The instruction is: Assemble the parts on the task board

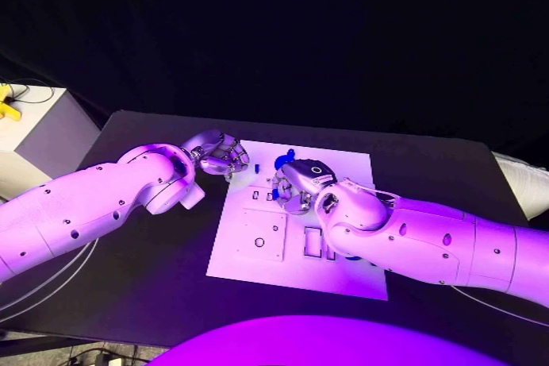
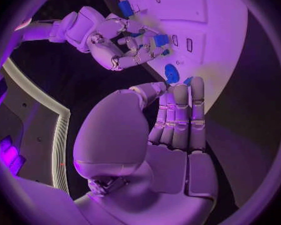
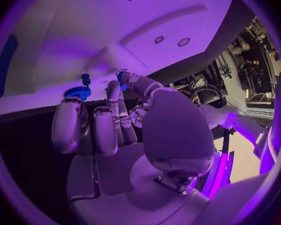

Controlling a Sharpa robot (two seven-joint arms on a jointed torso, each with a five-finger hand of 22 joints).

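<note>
A small blue part (image 2: 160, 39) sits pinched in the right hand (image 2: 131, 47), fingers closed on it, hovering over the white task board (image 1: 343, 280) above its slots. Just ahead of the left hand's fingertips (image 2: 181, 92) stands another blue part, a round disc (image 2: 172, 73), at the board's edge; the left hand (image 1: 220, 156) holds nothing, fingers straight and close together, resting by the board's far corner. To seat the piece well, I'd say line it square with its slot and lower gently while the left hand steadies the board. Beneath lies the black bench (image 1: 149, 279), a pale cabinet (image 1: 40, 136) off beyond the left arm, darkness around.
</note>
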